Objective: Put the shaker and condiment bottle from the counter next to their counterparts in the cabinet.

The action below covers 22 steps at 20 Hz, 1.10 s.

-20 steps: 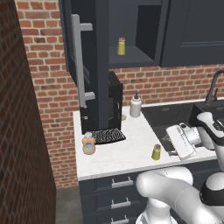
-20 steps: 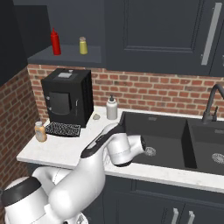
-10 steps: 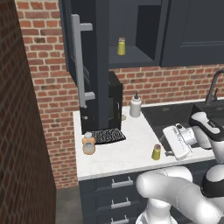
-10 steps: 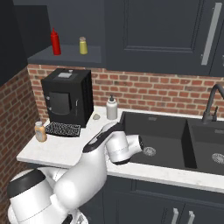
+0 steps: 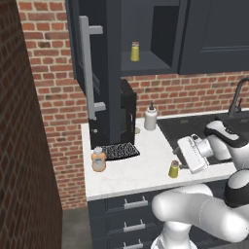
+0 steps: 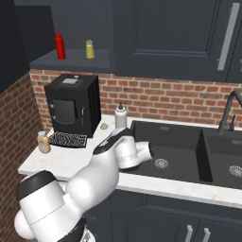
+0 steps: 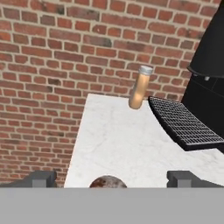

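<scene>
Gripper point(image 7: 112, 179) low over the counter point(image 5: 141, 170), jaws spread wide, nothing between them. In the hand view the two dark fingertips point(image 7: 41, 178) sit far apart at the bottom, and the rounded cap of the shaker point(image 7: 108, 182) shows just between and ahead of them, apart from either tip.

Left base view: the white hand lies level near the counter's front edge, pointing toward the shaker point(image 5: 174, 169), which stands upright just off the gripper's end. Whether the tips touch it cannot be told from here.

Condiment bottle point(image 7: 139, 87): well ahead of the gripper, across the bare marble, near the brick wall. It leans in the hand view, but that view is rolled; in the left base view the bottle point(image 5: 98, 159) stands upright at the far left of the counter. The black grille tray point(image 7: 183, 122) lies just beside it, ahead of the gripper and to the right in the hand view, at the foot of the black coffee machine point(image 6: 72, 105).

White bottle with dark nozzle point(image 5: 150, 118): beyond the gripper toward the wall, by the corner of the sink point(image 6: 166, 143).

Cabinet point(image 5: 99, 58) is open, high above the gripper, door with its long silver handle point(image 5: 86, 68) swung out. On its shelf: a pale-yellow shaker point(image 6: 89, 49) and a red bottle point(image 6: 59, 45), near each other, both upright.
</scene>
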Tool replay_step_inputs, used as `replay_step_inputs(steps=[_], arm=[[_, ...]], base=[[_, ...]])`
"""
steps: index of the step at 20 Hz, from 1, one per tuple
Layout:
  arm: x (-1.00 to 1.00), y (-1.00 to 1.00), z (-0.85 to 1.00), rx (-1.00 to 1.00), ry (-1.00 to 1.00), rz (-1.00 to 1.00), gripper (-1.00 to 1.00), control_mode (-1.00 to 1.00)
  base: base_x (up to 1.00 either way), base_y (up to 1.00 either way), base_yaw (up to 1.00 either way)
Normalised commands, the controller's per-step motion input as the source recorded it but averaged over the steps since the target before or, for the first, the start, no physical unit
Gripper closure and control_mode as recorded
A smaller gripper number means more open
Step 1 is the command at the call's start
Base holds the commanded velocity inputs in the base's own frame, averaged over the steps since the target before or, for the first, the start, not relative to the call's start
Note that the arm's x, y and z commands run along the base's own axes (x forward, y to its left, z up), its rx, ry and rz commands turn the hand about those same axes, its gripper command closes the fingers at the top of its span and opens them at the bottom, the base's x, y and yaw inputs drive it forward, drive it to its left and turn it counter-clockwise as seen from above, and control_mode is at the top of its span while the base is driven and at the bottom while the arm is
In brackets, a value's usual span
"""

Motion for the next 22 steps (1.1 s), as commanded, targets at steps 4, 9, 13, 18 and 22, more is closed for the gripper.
replay_step_inputs(steps=[4,9,13,18,22], arm=[[0.03,0.0,-0.21,0.0,0.02,0.0,-1.0,-1.0],[0.0,0.0,-0.29,0.0,0.0,0.0,-1.0,-1.0],[0.01,0.0,-0.2,0.0,0.0,0.0,-1.0,-1.0],[0.01,0.0,-0.13,0.0,0.0,0.0,-1.0,-1.0],[0.0,0.0,-0.12,0.0,0.0,0.0,-1.0,-1.0]], base=[[0.0,0.0,0.0],[0.0,0.0,0.0],[0.0,0.0,0.0],[0.0,0.0,0.0],[0.0,0.0,0.0]])
